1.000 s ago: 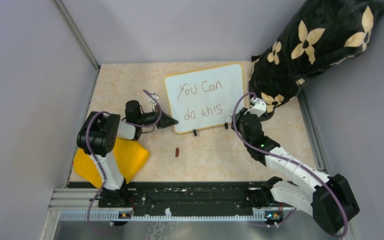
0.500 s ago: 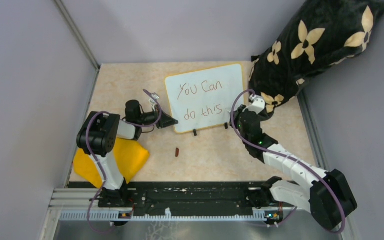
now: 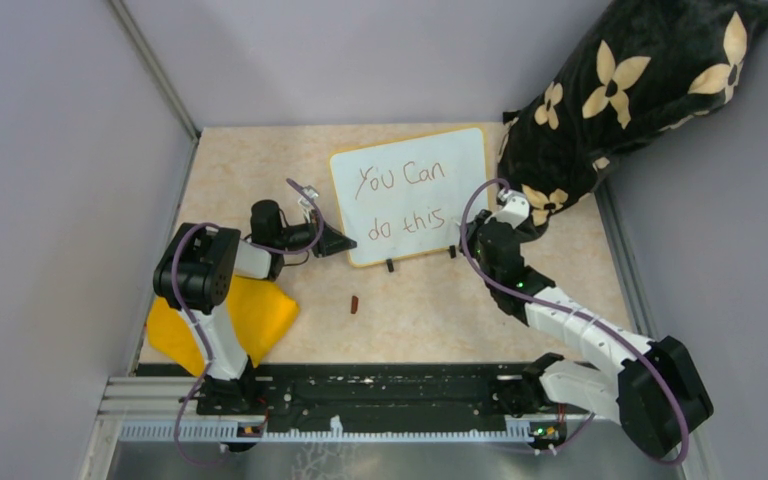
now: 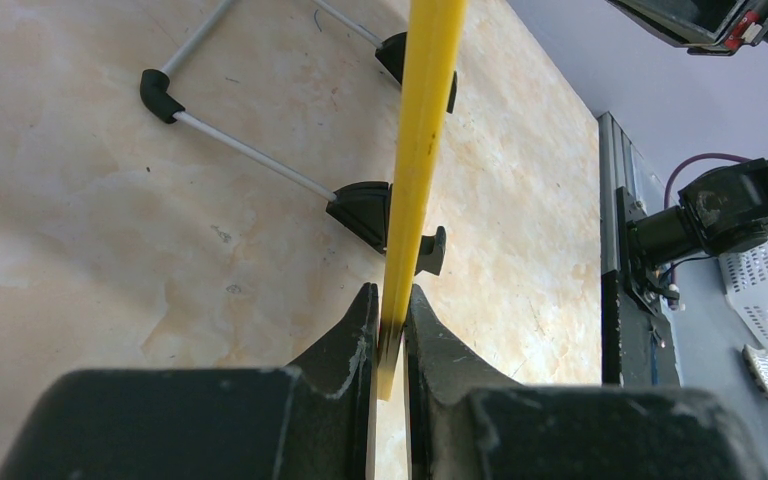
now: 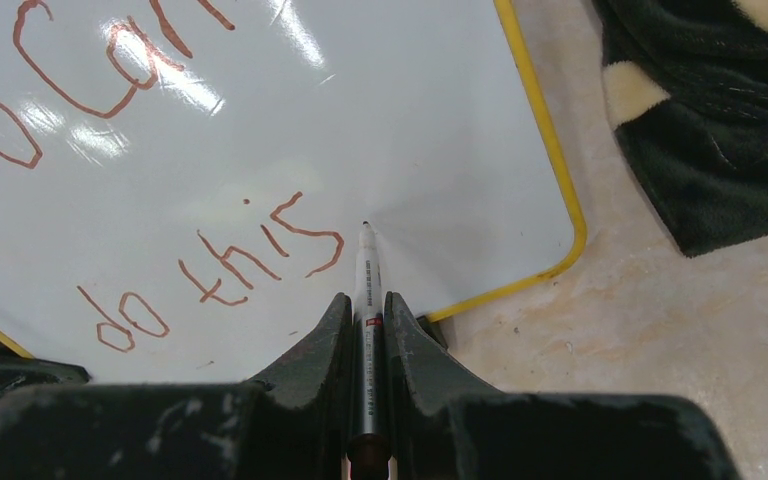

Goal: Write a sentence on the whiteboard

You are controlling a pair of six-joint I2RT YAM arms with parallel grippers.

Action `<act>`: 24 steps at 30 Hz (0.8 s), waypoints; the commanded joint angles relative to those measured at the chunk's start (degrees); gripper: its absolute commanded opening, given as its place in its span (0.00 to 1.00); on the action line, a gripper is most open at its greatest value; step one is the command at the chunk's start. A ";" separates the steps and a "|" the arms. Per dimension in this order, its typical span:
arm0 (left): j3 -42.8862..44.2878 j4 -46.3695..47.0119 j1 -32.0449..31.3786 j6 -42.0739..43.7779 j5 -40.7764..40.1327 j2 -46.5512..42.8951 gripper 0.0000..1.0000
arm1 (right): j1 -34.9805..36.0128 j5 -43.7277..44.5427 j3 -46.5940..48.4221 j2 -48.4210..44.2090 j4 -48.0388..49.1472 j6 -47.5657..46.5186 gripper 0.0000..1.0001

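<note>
The whiteboard (image 3: 412,203) stands toward the far edge of the table (image 3: 250,170), about mid-width, propped on two small black feet (image 3: 390,266) and leaning back. It is glossy white with rounded corners and a thin yellow frame, and it sits slightly skewed, with its lower left corner nearest. The sentence (image 3: 422,176) runs in thin reddish-brown handwriting over two lines: "You Can" above, "do this" below.

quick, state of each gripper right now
left gripper: shut on the whiteboard, at its yellow frame.
right gripper: shut on a marker.
</note>
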 commanded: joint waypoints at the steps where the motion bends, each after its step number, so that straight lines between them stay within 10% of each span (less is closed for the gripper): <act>1: 0.32 -3.27 -0.35 1.03 -1.49 -0.01 0.00 | -1.07 -0.23 2.44 0.35 2.37 -0.43 0.00; 24: 0.54 -3.61 -0.35 1.29 -1.49 -0.05 0.00 | -1.74 -1.27 1.78 2.60 2.91 -0.19 0.00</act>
